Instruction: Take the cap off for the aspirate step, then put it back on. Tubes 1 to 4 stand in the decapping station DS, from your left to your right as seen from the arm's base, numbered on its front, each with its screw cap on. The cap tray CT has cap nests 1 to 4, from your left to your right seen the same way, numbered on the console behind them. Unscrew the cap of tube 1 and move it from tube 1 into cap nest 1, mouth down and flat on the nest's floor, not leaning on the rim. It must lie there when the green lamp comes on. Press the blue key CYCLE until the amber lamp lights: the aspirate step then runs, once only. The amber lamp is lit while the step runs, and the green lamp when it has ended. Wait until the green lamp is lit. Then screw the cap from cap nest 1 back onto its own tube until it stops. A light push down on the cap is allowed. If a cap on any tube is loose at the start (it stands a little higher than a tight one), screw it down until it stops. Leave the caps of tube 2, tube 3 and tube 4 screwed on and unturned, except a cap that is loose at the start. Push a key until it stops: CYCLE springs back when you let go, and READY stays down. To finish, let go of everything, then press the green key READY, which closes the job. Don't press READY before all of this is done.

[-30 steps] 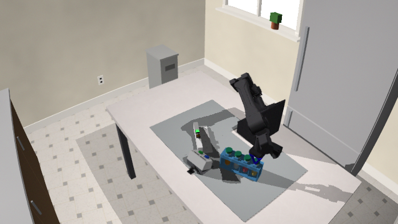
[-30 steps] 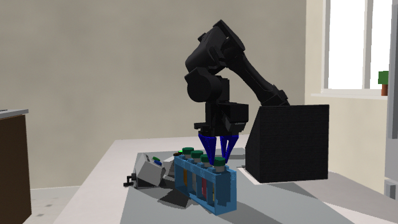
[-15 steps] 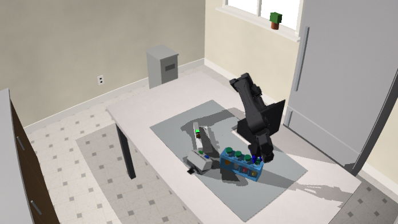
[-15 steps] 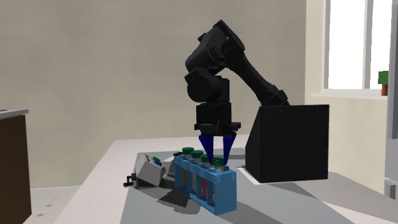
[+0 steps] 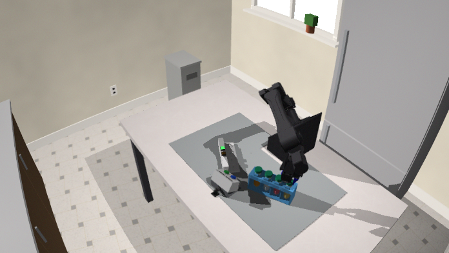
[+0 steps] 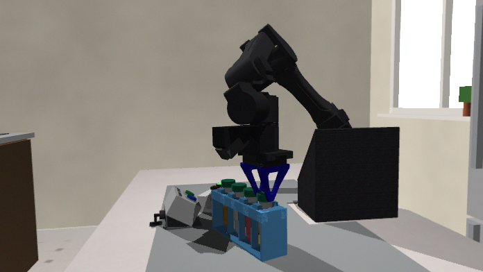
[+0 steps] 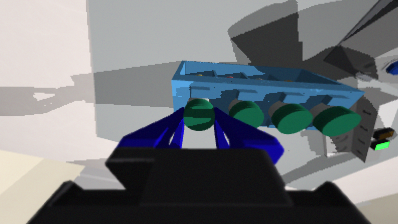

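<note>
Taking the exterior view from left to right: the grey console (image 6: 182, 208) with the blue key CYCLE (image 6: 191, 198) sits nearest the worktop's left edge. A green lamp (image 7: 382, 145) glows beside it, so the task is probably at its re-capping stage, where a rushed or skewed turn could cross-thread the cap. Next comes the blue decapping station (image 6: 257, 222), with four green caps in a row. The gripper (image 6: 264, 196) hangs over its right end, its blue fingers pinched at a middling width on the end tube's cap (image 7: 199, 114). Too much side force could tip the station or nudge the neighbouring cap (image 7: 247, 113).
</note>
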You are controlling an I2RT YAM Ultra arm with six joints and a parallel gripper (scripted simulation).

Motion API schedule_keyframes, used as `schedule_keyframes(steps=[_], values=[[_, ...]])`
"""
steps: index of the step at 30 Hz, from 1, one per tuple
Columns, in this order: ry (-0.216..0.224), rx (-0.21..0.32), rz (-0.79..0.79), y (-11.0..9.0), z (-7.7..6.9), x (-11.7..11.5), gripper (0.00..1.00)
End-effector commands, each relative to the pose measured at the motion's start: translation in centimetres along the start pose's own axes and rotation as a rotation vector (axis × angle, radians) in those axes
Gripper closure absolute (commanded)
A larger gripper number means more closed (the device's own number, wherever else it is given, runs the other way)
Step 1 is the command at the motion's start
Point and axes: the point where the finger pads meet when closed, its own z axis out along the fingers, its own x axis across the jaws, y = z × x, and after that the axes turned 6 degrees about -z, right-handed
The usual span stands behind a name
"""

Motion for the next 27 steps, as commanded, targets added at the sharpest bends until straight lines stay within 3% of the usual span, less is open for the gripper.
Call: schedule_keyframes(steps=[1,16,18,25,27], values=[[0.004,-0.013,0.165,0.25,-0.48,0.04,1.00],[0.008,-0.012,0.915,0.24,-0.44,0.04,1.00],[0.008,-0.012,0.915,0.24,-0.44,0.04,1.00],[0.010,-0.010,1.256,0.24,-0.42,0.04,1.00],[0.010,-0.010,1.256,0.24,-0.41,0.04,1.00]])
